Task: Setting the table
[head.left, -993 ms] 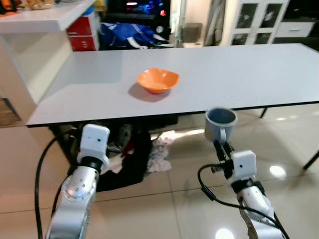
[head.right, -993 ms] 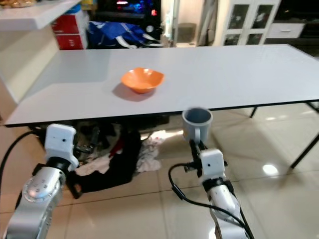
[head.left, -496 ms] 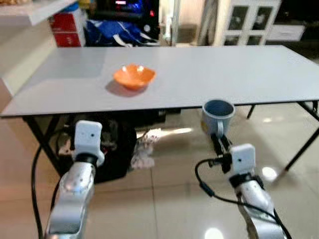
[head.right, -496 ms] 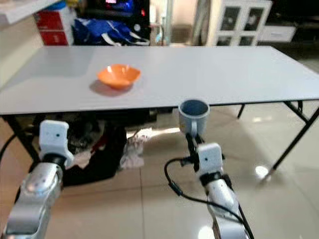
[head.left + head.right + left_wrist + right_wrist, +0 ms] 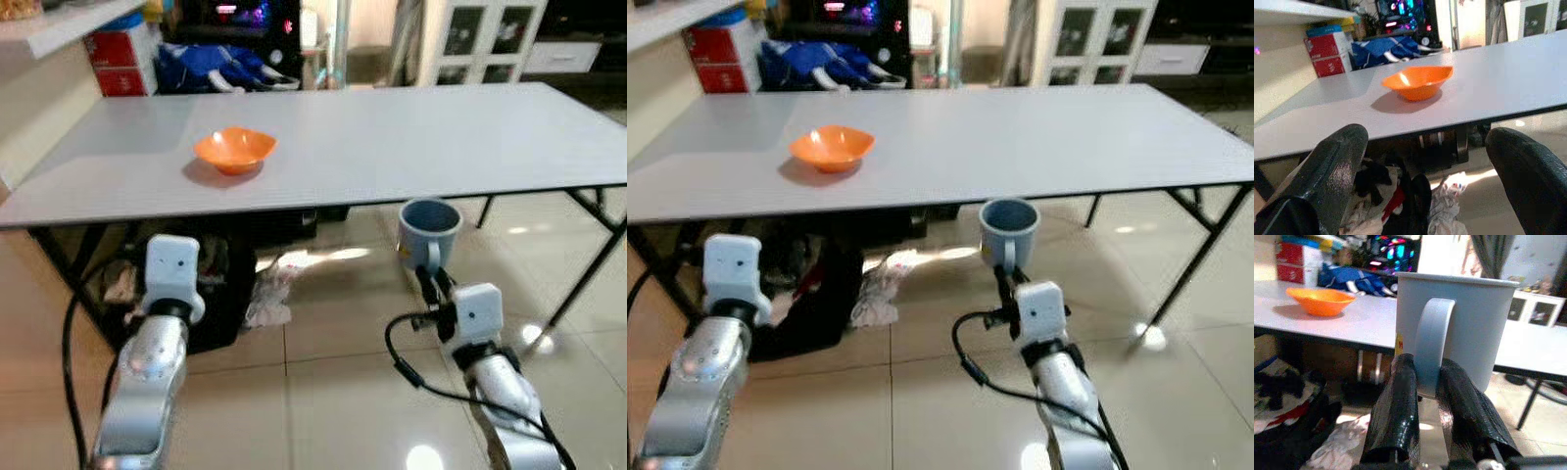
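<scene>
One mug held by its handle in front of the table; one bowl on the tabletop.

We see the right gripper (image 5: 434, 284) pinching the handle of a single grey-blue mug (image 5: 429, 232) between its two fingers (image 5: 1396, 406), the mug upright and directly in front of the gripper, mouth up. The mug hangs in the air just in front of the near edge of the white table (image 5: 470, 147), about level with the tabletop and not touching it. One orange bowl (image 5: 233, 150) sits on the table, well apart from the mug and toward the robot's left. The left gripper (image 5: 1427, 181) carries nothing; its two fingers stand wide apart, held low in front of the table edge with the bowl beyond them. Under the table we note a heap of cloths and a dark bag (image 5: 230, 294) on the tiled floor (image 5: 323, 392).
</scene>
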You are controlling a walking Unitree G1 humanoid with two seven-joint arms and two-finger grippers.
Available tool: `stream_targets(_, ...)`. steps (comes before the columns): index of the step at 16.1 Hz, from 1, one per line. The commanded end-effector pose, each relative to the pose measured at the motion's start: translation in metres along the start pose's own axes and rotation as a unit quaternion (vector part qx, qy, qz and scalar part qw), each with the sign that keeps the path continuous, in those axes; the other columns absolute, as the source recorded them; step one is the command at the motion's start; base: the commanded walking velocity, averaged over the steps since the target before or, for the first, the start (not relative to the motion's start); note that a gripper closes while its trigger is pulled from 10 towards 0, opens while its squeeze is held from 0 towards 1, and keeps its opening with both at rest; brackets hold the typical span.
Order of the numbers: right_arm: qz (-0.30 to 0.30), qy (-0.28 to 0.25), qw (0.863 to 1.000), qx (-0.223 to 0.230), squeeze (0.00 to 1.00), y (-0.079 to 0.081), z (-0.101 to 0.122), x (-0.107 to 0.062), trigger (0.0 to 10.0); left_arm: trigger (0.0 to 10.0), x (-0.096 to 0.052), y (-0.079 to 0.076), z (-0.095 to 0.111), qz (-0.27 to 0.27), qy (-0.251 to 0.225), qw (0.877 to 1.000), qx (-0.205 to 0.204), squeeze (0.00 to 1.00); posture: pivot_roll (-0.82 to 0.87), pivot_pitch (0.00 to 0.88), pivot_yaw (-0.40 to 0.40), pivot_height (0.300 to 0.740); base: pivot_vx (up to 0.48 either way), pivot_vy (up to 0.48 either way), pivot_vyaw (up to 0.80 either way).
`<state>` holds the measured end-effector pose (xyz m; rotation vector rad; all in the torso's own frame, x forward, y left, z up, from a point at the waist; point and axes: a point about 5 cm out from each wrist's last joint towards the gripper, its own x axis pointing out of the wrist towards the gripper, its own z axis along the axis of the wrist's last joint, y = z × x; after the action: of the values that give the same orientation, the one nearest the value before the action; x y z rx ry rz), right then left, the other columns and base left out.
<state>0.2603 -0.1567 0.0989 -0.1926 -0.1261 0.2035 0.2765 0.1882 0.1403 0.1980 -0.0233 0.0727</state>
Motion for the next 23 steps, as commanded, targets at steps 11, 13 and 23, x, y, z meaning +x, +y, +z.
stream_targets(11,0.001,-0.012,1.000,-0.001,0.00,-0.002,0.004,0.009,0.0,10.0,0.002,-0.006,0.005,-0.022,-0.005,1.000,0.009,0.00,-0.01,0.000,0.016,0.736,0.466,0.000,0.00)
stream_targets(13,0.002,-0.014,1.000,-0.001,0.00,-0.002,0.004,0.012,0.0,10.0,0.003,-0.007,0.006,-0.026,-0.008,1.000,0.008,0.00,-0.01,0.000,0.016,0.736,0.472,0.000,0.00)
stream_targets(23,0.012,-0.015,1.000,-0.002,0.00,-0.001,0.002,0.014,0.0,9.8,0.002,-0.008,0.007,-0.025,-0.011,1.000,0.002,0.00,0.00,0.000,0.010,0.736,0.469,0.000,0.00)
